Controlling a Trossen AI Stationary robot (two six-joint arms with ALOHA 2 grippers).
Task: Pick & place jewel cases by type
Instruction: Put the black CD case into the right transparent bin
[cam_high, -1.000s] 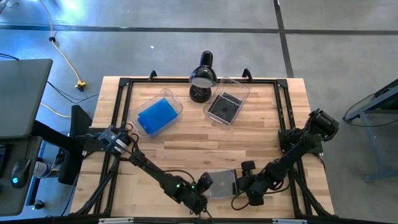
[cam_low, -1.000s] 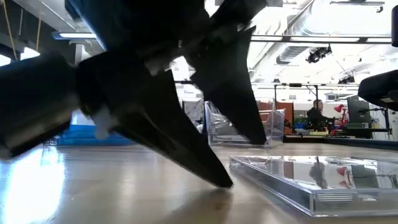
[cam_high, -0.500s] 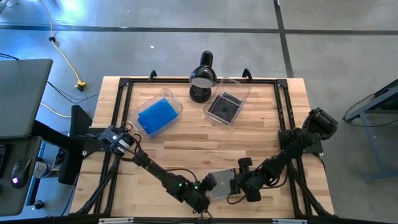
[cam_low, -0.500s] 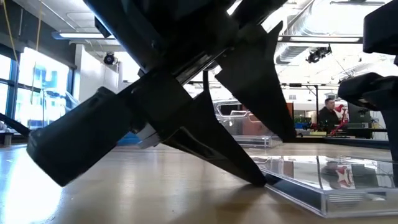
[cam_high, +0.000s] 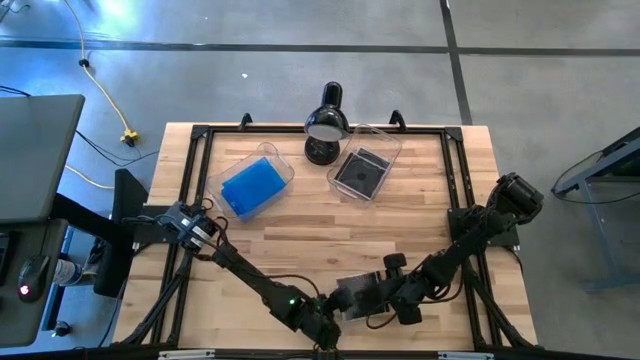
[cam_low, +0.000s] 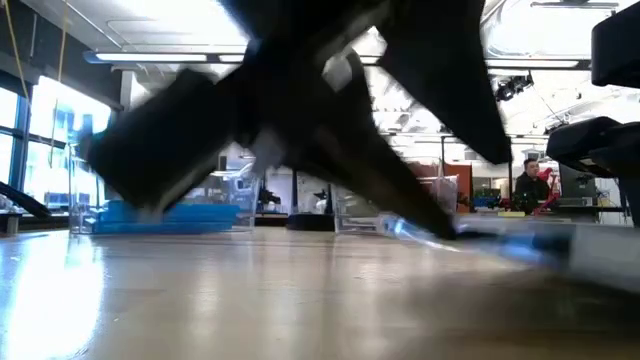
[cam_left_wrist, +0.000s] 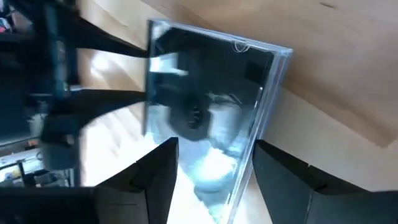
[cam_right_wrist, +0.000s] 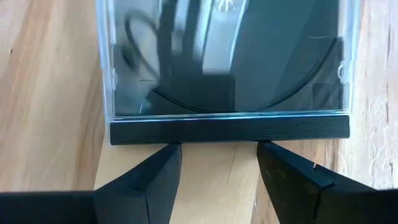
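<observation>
On the wooden table, near its front edge, a clear jewel case has been tipped up off the surface since a moment ago, straddled by the left gripper's spread fingers; the right gripper is held open against its spine. A lift seems underway.
</observation>
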